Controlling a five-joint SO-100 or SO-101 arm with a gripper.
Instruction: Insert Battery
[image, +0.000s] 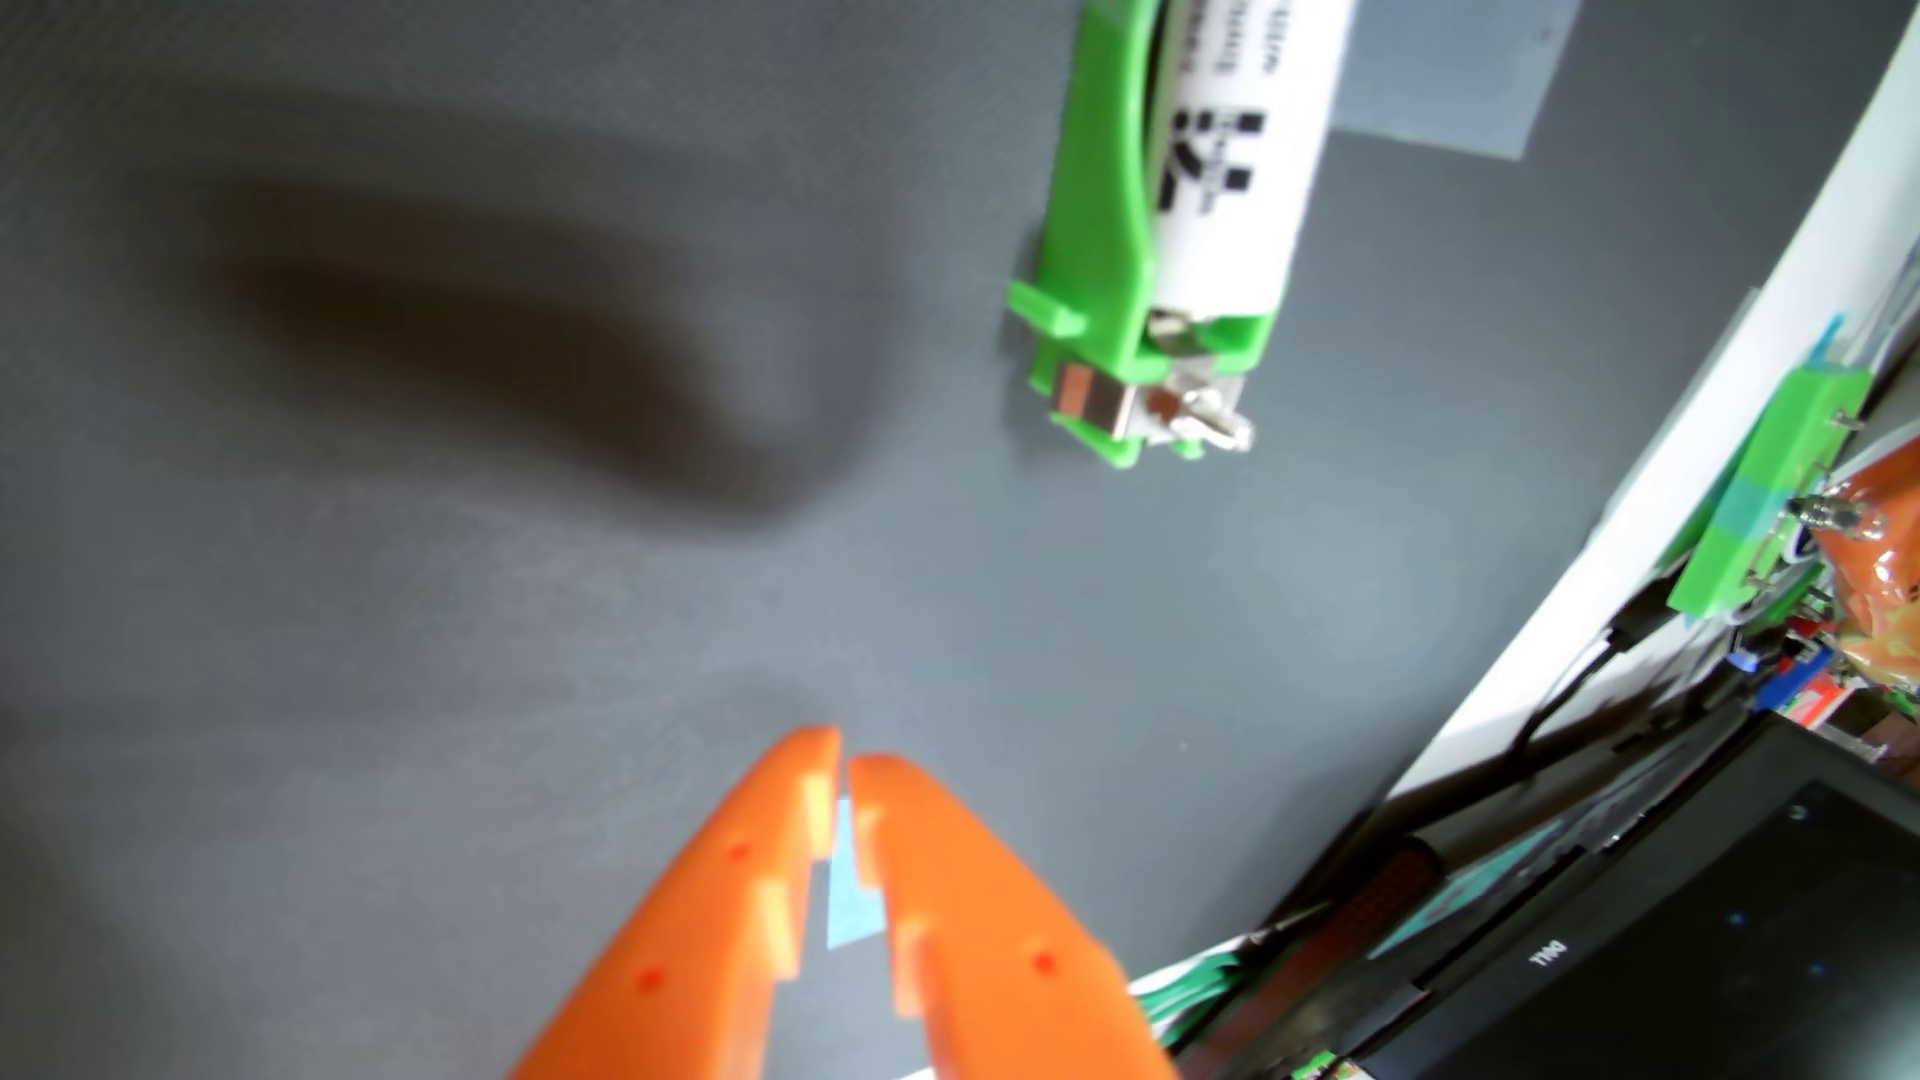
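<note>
**A:** Where does the battery sit, and what is the gripper doing?

**B:** In the wrist view, a white cylindrical battery (1242, 156) with black print lies in a green plastic holder (1101, 260) near the top edge, on a dark grey matte mat (416, 623). Metal contact tabs (1195, 410) show at the holder's near end. The orange gripper (844, 774) enters from the bottom, well apart from the battery; its toothed jaws are nearly together, a thin gap between the tips, gripping nothing.

**A:** How would the battery handle?

**B:** It looks rigid, smooth and probably slippery, light for its size, and likely to roll if loose. A grip across the middle of the barrel seems safest. The holder looks like stiff printed plastic; the thin tabs could bend.
</note>
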